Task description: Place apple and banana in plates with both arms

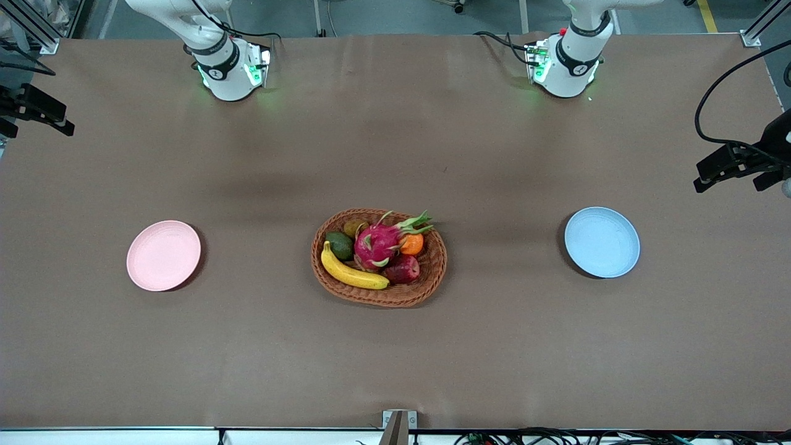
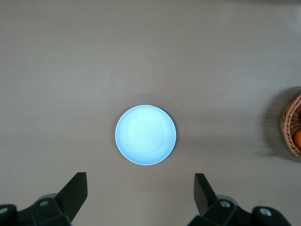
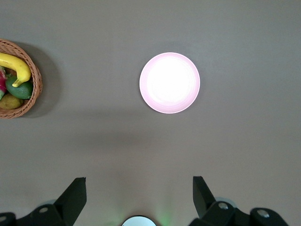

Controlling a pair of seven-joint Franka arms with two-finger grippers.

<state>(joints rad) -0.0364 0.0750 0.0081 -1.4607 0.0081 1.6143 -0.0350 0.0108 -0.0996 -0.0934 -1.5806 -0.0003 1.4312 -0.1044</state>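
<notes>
The dark red apple [image 1: 403,269] and the yellow banana [image 1: 352,272] lie in a wicker basket [image 1: 395,299] at mid-table. The pink plate [image 1: 164,254] lies toward the right arm's end, the blue plate [image 1: 602,241] toward the left arm's end; both are empty. Both grippers show in the front view. My left gripper [image 2: 140,190] is open and empty, high over bare table beside the blue plate [image 2: 146,134]. My right gripper [image 3: 139,193] is open and empty, high over bare table beside the pink plate [image 3: 170,83]. Part of the banana [image 3: 16,68] shows in the right wrist view.
The basket also holds a pink dragon fruit [image 1: 378,242], a small orange fruit [image 1: 412,244], a green avocado [image 1: 340,245] and a brownish fruit [image 1: 355,228]. The arm bases [image 1: 230,68] stand along the table's edge farthest from the front camera. The grippers [image 1: 738,161] overhang both ends.
</notes>
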